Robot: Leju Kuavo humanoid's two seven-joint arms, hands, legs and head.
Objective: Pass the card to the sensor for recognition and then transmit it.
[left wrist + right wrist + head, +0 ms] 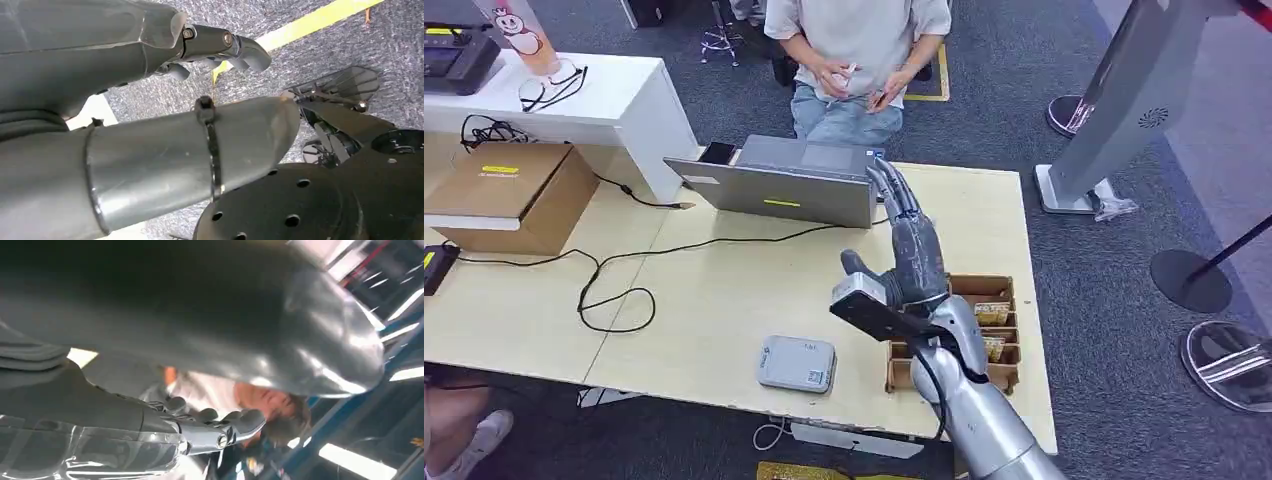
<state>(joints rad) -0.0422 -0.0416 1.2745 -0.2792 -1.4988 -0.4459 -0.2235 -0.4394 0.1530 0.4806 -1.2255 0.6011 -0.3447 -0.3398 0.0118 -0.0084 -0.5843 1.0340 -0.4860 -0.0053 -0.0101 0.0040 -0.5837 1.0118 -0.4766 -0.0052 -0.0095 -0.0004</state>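
The cards (991, 313) stand on edge in the compartments of a brown cardboard organiser (1001, 290) at the right end of the pale wooden table (724, 290), partly hidden behind the right arm. The grey sensor pad (797, 363) lies flat near the table's front edge, to the left of the organiser and apart from it.

The right hand (911, 250) is raised above the table between the sensor pad and the organiser, its fingers (898, 195) stretched out straight towards the laptop and its thumb (860, 266) set apart; it holds nothing.

The left hand (220, 47) hangs over grey carpet with a yellow stripe, fingers loosely bent and nothing in them.

An open grey laptop (786, 182) sits at the far edge of the table, a black cable (614, 275) looping to its left. Behind it a seated person (857, 60) holds something small in both hands. A cardboard box (509, 192) rests at the far left.
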